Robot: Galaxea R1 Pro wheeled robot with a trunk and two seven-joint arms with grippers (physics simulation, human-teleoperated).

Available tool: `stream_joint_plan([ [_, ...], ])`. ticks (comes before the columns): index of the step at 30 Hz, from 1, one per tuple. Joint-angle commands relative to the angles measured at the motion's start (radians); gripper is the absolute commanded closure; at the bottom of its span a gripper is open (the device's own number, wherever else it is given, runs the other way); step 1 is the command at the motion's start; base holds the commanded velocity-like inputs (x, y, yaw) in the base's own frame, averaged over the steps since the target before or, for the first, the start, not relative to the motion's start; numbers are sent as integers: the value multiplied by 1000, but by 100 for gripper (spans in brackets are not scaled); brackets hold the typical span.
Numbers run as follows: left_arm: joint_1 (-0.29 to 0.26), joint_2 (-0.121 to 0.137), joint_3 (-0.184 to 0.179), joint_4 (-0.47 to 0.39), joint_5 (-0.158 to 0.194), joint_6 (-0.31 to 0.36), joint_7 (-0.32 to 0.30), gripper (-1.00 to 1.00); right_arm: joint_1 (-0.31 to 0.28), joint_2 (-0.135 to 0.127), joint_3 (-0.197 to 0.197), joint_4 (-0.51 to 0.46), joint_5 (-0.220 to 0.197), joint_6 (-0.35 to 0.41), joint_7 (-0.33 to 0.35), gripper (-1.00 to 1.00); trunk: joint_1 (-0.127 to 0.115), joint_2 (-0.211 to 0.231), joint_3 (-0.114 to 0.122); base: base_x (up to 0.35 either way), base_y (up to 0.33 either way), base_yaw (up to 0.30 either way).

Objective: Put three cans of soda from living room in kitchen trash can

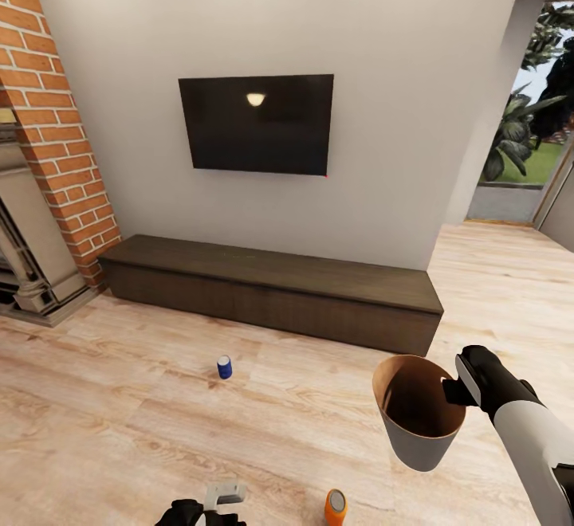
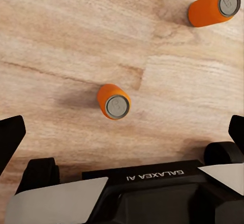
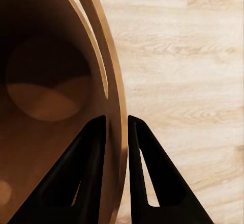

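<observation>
I stood in the living room facing the black TV (image 1: 256, 123) on the pale wall, with the long low dark-wood cabinet (image 1: 271, 291) under it and the brick column (image 1: 56, 127) off to my left. My right fingers (image 3: 118, 147) were pinched narrow on the rim of the tash can (image 1: 420, 422), one finger inside the tan-brown wall and one outside, just below the handle cut-out. The can hung off the floor at my right side, its mouth turned up and slightly toward me, and I could see its round brown bottom through the right wrist camera.

My left fingers (image 2: 122, 132) were spread wide and held nothing, pointing down at the light wood floor (image 1: 119, 430). Between them, well below, an orange soda can (image 2: 114, 101) stood upright, its grey top facing the camera. A second orange soda can (image 2: 213, 7) stood on the floor near it, off toward my right; from my head I saw it (image 1: 336, 507) close in front of me, between my two arms. The dark blue soda can (image 1: 225, 367) stood upright farther out on the floor, well apart from the orange ones and nearer the cabinet.
</observation>
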Motion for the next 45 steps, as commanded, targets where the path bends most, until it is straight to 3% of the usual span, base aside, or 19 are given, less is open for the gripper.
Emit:
stream_joint_plan([
  [1,0,0,0,0,0,0,0,-100,-1,0,-1,0,-5,0,3,100,4,-7,-3,0,0,0],
  [45,0,-18,-3,0,-2,-44,1,-100,-1,0,-1,0,-5,0,-1,100,173,-315,-141,0,0,0],
])
